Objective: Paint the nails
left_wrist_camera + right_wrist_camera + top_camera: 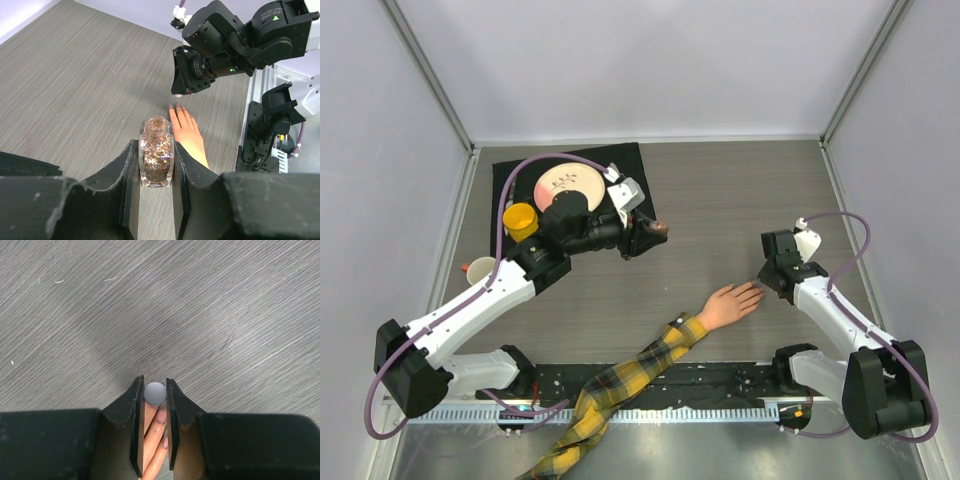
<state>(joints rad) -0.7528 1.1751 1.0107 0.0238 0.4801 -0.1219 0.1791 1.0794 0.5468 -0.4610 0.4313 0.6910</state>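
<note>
Top external view: the mannequin hand (730,303) lies flat on the grey wood-grain table (720,200), right of centre. Its spread fingers point up and right toward the right arm. The forearm, in a yellow-and-dark plaid sleeve (630,375), runs down and left to the near edge of the table.

Right wrist view: the right fingers (125,412) are closed on a small grey round-topped cap (155,393), which is held upright between them. Directly below the cap, in the gap between the fingers, two mannequin fingertips are visible. The nails (161,416) on these fingertips appear pinkish. Whether anything under the cap touches a nail cannot be determined.

Left wrist view: the left fingers (131,170) are closed on a clear square glitter polish bottle (156,157) filled with coppery flakes. The bottle is held upright and clear of the table. The mannequin hand lies beyond the bottle, and the right arm is positioned just above its fingertips. In the top external view, the bottle is well apart from the hand, to its upper left.

Other items: a black mat (525,170) lies at the far left of the table and carries a pale pink plate (568,183). A yellow cup (520,220) stands at the mat's near edge. A white cup (478,270) stands nearer, beside the left wall.
</note>
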